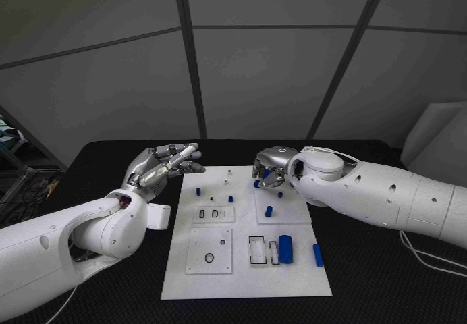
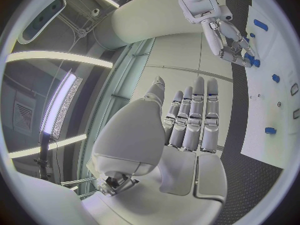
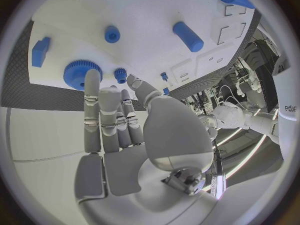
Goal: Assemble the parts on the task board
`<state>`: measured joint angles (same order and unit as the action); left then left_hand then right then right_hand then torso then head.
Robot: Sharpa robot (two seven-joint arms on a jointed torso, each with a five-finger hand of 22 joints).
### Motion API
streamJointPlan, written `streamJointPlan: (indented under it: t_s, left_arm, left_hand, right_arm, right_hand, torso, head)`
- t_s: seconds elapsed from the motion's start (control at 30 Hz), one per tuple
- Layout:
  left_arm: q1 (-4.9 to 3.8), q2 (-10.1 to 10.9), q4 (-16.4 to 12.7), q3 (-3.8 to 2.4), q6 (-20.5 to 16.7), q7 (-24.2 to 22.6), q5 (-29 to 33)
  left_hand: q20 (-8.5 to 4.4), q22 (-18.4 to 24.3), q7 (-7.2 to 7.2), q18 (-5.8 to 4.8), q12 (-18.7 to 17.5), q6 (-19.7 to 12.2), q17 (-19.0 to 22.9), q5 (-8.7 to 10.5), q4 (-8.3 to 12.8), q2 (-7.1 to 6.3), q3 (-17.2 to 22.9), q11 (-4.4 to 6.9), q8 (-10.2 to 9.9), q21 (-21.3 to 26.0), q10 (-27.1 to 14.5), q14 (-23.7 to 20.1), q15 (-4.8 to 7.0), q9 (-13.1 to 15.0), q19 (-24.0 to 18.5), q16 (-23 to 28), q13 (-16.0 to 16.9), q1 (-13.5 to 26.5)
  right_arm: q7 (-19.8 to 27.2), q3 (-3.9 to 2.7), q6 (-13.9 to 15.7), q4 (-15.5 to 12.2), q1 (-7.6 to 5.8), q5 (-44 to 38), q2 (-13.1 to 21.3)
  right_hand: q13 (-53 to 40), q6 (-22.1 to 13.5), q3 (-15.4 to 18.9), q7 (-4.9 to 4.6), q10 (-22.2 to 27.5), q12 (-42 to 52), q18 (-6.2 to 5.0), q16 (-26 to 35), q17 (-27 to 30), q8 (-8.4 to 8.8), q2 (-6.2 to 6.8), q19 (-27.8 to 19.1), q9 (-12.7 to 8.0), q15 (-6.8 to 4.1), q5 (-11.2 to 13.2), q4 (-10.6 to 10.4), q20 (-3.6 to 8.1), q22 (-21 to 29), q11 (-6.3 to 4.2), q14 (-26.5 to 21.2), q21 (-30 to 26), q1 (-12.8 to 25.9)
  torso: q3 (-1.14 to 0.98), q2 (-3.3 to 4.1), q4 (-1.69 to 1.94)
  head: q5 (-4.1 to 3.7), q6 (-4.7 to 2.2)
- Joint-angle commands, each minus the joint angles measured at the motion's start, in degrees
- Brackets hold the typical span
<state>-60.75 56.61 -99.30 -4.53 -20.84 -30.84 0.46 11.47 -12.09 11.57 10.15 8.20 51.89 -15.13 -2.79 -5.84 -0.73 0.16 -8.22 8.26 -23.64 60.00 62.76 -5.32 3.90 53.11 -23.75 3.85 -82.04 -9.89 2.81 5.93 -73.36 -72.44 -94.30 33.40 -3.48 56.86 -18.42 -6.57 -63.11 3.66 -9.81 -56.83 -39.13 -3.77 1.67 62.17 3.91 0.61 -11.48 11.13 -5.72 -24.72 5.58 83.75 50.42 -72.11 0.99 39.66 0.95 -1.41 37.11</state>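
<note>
Blue parts are spread over the white board (image 1: 243,280) in the middle of the head view, on the black surface (image 1: 389,283).

Some small parts (image 1: 198,192) stand up in the upper half of the board, so they look already put in. A big blue tube (image 1: 286,244) and a thin blue stick (image 1: 317,255) lie flat at the lower right of the board. They look loose, not yet placed. Beside the tube is an open clear frame (image 1: 257,250), and at the lower left a square plate (image 1: 211,250) has small holes with nothing in them. I judge that most of the job is left.

The right hand (image 1: 272,167) hangs over the upper right of the board. In the right wrist view its fingers (image 3: 100,117) are partly bent and close side by side, and they hold nothing. Just past the fingertips there is a blue gear (image 3: 77,73) on the board, with a small blue knob (image 3: 120,75) next to it. I think this hand is reaching for one of them.

The left hand (image 1: 163,167) is up in the air at the upper left, off the board's left edge. Its fingers (image 2: 192,117) are straight and close together, and it holds nothing too.
</note>
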Motion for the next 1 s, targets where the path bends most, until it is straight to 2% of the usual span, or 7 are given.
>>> streamJointPlan:
  t_s: [0.03,0.27,0.4,0.67,1.0]
  left_arm:
    - [-0.12,-0.1,-0.2,-0.08,1.0,-0.1,-0.2]
    - [-0.13,-0.1,-0.4,-0.11,1.1,-0.1,-0.2]
    - [-0.15,-0.1,-0.5,-0.13,1.2,-0.1,-0.2]
    - [-0.16,-0.2,-0.3,-0.17,1.2,-0.1,-0.2]
    - [-0.17,-0.3,-0.1,-0.22,1.3,-0.1,-0.2]
  left_hand:
    - [0.01,0.1,0.30,-0.08,-0.2,0.1,0.1,0.14,-0.1,-0.03,-0.4,-0.47,-0.4,0.4,-0.1,-0.3,-0.08,-0.1,-0.4,0.3,-0.1,0.7]
    - [0.03,0.1,0.33,-0.08,-0.3,0.1,0.1,0.14,-0.1,0.03,-0.4,-0.50,-0.4,0.4,-0.2,-0.3,-0.10,-0.1,-0.4,0.4,-0.1,0.7]
    - [0.03,0.1,0.33,-0.08,-0.3,0.1,0.1,0.14,-0.1,0.03,-0.4,-0.50,-0.4,0.4,-0.2,-0.3,-0.10,-0.1,-0.4,0.4,-0.1,0.7]
    - [0.05,0.1,0.35,-0.08,-0.4,0.1,0.1,0.14,-0.1,0.06,-0.5,-0.52,-0.5,0.5,-0.2,-0.4,-0.12,-0.1,-0.4,0.4,-0.1,0.8]
    - [0.07,0.1,0.37,-0.08,-0.4,0.1,0.1,0.14,-0.1,0.11,-0.5,-0.54,-0.5,0.5,-0.2,-0.4,-0.14,-0.1,-0.4,0.5,-0.1,0.8]
  right_arm:
    - [0.0,-0.01,-0.2,0.5,-0.11,0.2,-0.4]
    - [0.0,0.01,-1.1,1.9,-0.10,0.2,-1.5]
    - [0.0,0.06,-1.7,2.6,-0.07,0.2,-2.0]
    - [0.2,0.75,-3.0,3.2,-0.05,0.3,-2.4]
    - [0.2,0.97,-4.2,3.8,0.09,0.3,-2.8]
  right_hand:
    - [0.0,0.6,-0.8,-0.14,-0.5,0.1,-0.80,-0.7,-0.6,-0.10,-0.52,0.4,0.1,0.14,0.3,-0.1,-0.04,-0.1,-0.08,1.8,0.5,0.1]
    - [0.0,0.8,-1.6,-0.28,-0.7,0.0,-0.80,-1.7,-1.4,-0.02,-0.23,0.3,0.0,0.16,0.5,-0.3,-0.03,-0.2,-0.06,1.6,0.8,0.3]
    - [0.0,0.8,-1.9,-0.30,-0.6,0.0,-0.79,-1.9,-1.5,0.05,-0.01,0.3,0.0,0.18,0.5,-0.3,-0.04,-0.3,-0.04,1.5,0.8,0.3]
    - [0.0,0.9,-2.2,-0.38,-0.6,-0.1,-0.80,-2.3,-1.8,0.04,0.06,0.3,0.0,0.18,0.6,-0.4,-0.04,-0.3,-0.03,1.5,0.9,0.3]
    - [0.0,1.2,-3.4,-0.71,-0.9,0.0,-0.80,-3.1,-2.3,-0.03,0.15,0.2,0.0,0.14,0.7,-0.4,-0.02,-0.5,-0.05,1.3,1.3,0.1]
  torso:
    - [0.02,0.13,0.08]
    - [0.01,0.12,0.13]
    - [0.03,0.13,0.03]
    - [-0.01,0.35,-0.01]
    - [0.00,0.29,0.02]
  head:
    - [-0.03,0.10]
    - [0.05,0.49]
    - [0.17,0.77]
    - [0.26,0.95]
    - [0.26,1.43]
